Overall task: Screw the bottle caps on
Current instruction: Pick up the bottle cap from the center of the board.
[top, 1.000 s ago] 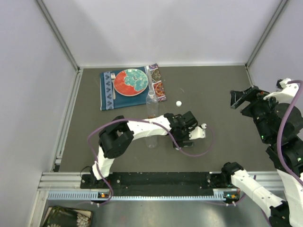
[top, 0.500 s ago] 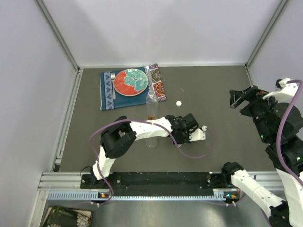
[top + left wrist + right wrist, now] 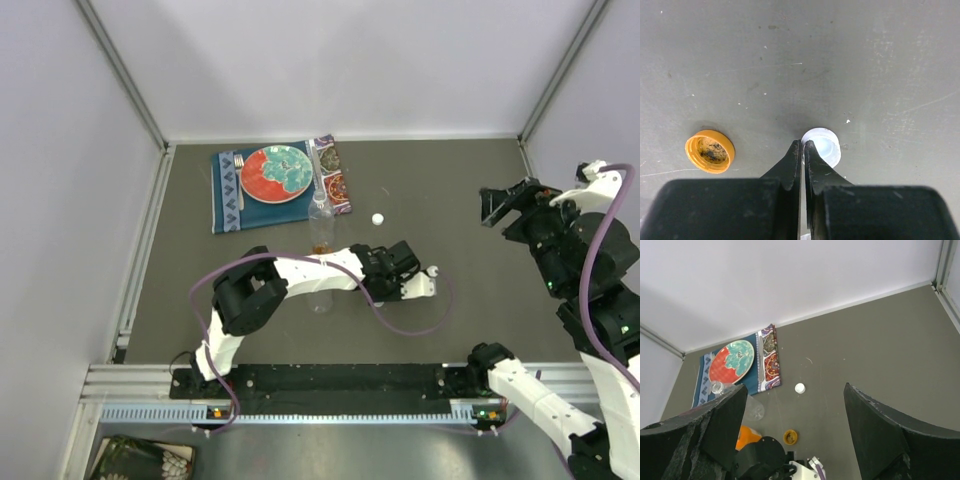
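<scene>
Table [image 3: 470, 190] is viewed whole from above/behind by top cam. Left wrist cam is pointed straight down, v. close to surface. Right wrist cam is held high, angled fwd; orange cap [image 3: 709, 151] is shared by both wrist views.

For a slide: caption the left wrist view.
Left gripper shut on a white cap; orange cap lies upturned nearby.
</scene>
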Robot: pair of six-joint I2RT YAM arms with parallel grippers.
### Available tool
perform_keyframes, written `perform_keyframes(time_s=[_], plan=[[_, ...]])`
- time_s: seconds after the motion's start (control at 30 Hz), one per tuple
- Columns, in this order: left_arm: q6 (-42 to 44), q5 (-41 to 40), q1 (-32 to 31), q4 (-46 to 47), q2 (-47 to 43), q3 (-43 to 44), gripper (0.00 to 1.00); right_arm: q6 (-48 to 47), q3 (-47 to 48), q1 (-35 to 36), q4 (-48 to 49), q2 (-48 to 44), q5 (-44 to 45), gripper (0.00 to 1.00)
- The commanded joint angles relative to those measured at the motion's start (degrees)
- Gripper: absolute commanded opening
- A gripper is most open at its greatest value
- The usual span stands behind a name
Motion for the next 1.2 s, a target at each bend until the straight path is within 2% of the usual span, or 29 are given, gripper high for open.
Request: perform_keyframes(time_s=[0.0,0.2,0.4,0.47,0.5,0.57,0.6,0.63,0.7,0.73,0.77,0.83,0.87,0.93,0.97,1.03,1.07,1.13,1.17], plan=[[-1.88,-0.24,-0.08,-0.84,-1.43,2.7,0.0,-0.15,-0.9,-0.22,3.19,0.64,-1.55,0.78],[-3.47,2.47,1.23,-5.58,-3.63,11.74,0.0,-0.41,-0.81,-0.22,4.07,0.99,-3.75,0.75],[-5.48,5.72,3.07,-11.37,-5.82,16.75,0.0,-1.55,-0.37,-0.22,4.42,0.03,-5.33,0.72],[-8.55,10.81,6.84,-13.66,-8.09,19.83,0.0,-3.75,-0.9,-0.22,4.77,-0.33,-5.77,0.72],[-9.7,12.66,8.69,-14.72,-8.81,24.11,0.0,-4.45,-1.94,-0.22,5.64,-0.5,-5.68,0.72],[-14.25,20.21,15.53,-16.58,-11.08,28.52,0.0,-6.56,-3.88,-0.22,7.92,-0.94,-7.51,0.77],[-15.93,23.54,18.08,-16.84,-11.71,32.63,0.0,-7.26,-7.28,-0.22,9.85,-1.29,-9.18,0.79],[-17.43,28.36,22.46,-17.71,-12.24,34.94,0.0,-8.83,-9.49,-0.22,15.18,-2.25,-15.37,0.8],[-21.48,33.31,25.74,-19.2,-12.94,41.16,0.0,-10.78,-16.67,-0.22,21.79,-3.05,-24.44,0.81],[-22.71,35.42,27.67,-19.74,-13.12,42.24,0.0,-11.83,-18.81,-0.22,29.31,-3.31,-32.67,0.81],[-25.24,39.62,28.38,-18.96,-14.6,42.43,0.0,-12.62,-20.57,-0.22,32.43,-3.05,-36.41,0.8],[-29.72,44.9,30.31,-15.19,-17.33,37.71,0.0,-15.68,-23.74,-0.04,37.71,-2.0,-43.35,0.79],[-34.45,50.24,30.93,-10.56,-19.78,35.68,0.0,-17.27,-24.45,0.22,41.21,-1.04,-44.52,0.78],[-39.39,56.33,32.16,-5.44,-21.46,31.02,0.0,-23.22,-25.86,1.79,43.69,-0.16,-45.4,0.78],[-45.68,58.88,32.52,0.41,-22.43,29.61,0.0,-26.83,-26.56,2.32,46.67,0.02,-45.93,0.78],[-52.57,66.88,32.7,7.73,-22.79,25.83,0.0,-31.68,-29.37,3.55,51.5,0.11,-46.64,0.81],[-58.95,69.08,32.7,10.9,-23.14,24.6,0.0,-31.44,-30.07,3.56,54.4,0.2,-47.33,0.82],[-66.54,73.22,32.79,23.54,-23.84,19.6,0.0,-29.17,-29.91,3.56,60.4,1.25,-51.44,0.82],[-75.36,74.19,32.96,29.68,-24.1,17.67,0.0,-28.28,-29.21,3.47,61.11,1.78,-53.13,0.82]])
